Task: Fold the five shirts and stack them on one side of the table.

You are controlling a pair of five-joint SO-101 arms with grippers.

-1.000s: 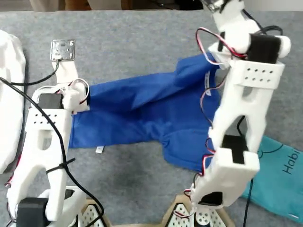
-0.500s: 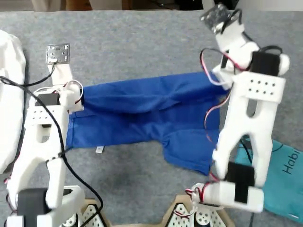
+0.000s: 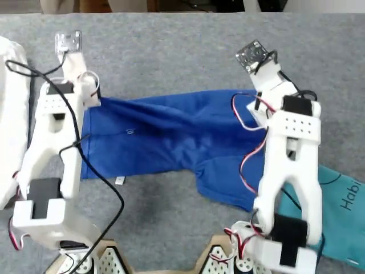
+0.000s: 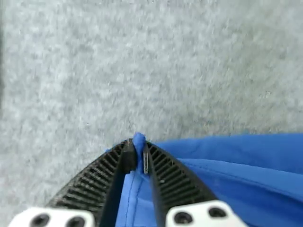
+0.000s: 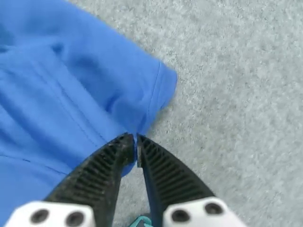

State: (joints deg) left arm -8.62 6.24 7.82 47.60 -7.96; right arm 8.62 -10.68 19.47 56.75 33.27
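While clamping one end of the blue shirt (image 3: 171, 137) between the fingers of the left gripper (image 4: 137, 147), holding it spread across the middle of the table (image 3: 171, 51). Pinching the other end in the right gripper (image 5: 135, 140), fingers together on cloth.

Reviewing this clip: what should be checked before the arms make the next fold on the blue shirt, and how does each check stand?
1. The left gripper is shut on the blue shirt at its edge: ok.
2. The right gripper is shut on the shirt's other end: ok.
3. Shirt lies flat between them: not ok, creased, with one sleeve bunched by the right arm.
4. The teal shirt is apart from the blue shirt: cannot tell, the right arm covers the gap.
5. The white cloth is apart from the blue shirt: ok.
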